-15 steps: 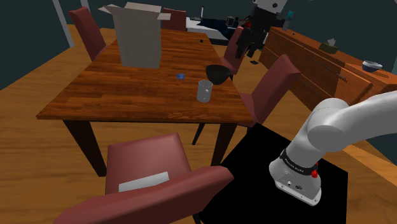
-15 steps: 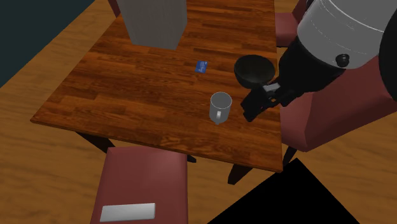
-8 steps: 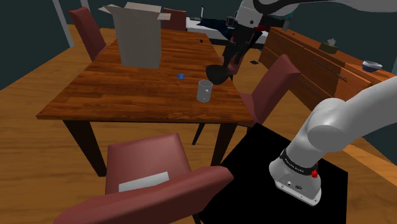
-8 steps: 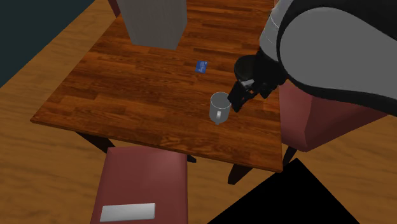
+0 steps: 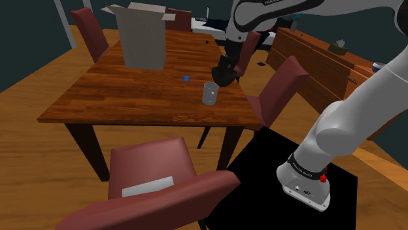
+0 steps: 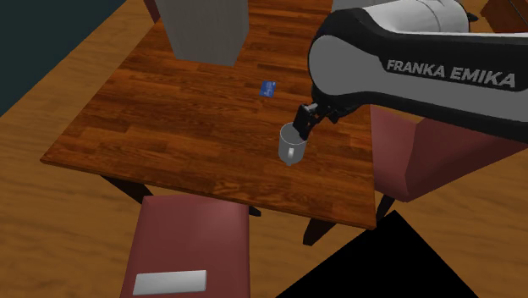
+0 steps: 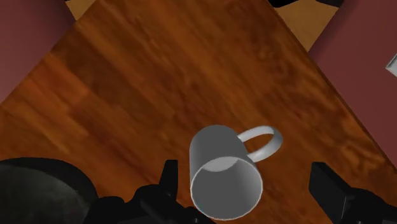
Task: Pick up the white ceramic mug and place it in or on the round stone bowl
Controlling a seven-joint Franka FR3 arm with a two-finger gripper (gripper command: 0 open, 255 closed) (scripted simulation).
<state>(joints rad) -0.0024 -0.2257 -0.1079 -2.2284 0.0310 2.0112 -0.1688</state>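
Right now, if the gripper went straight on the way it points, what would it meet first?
Most likely the grey mug: it stands upright just ahead of the gripper, between its open fingers. Depth is unclear, so the fingers might straddle it and reach the wooden table.

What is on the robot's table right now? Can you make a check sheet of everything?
Surface: brown wooden table.
Job's things: pale grey mug upright near the table edge; dark bowl close beside it.
Clutter: tall grey box; small blue thing.
Grippers: gripper open, a finger on each side of the mug, not clasping it.
Cables: nothing seen.
Surroundings: red chairs, one with a white slab on its seat; wooden sideboard; wood floor.
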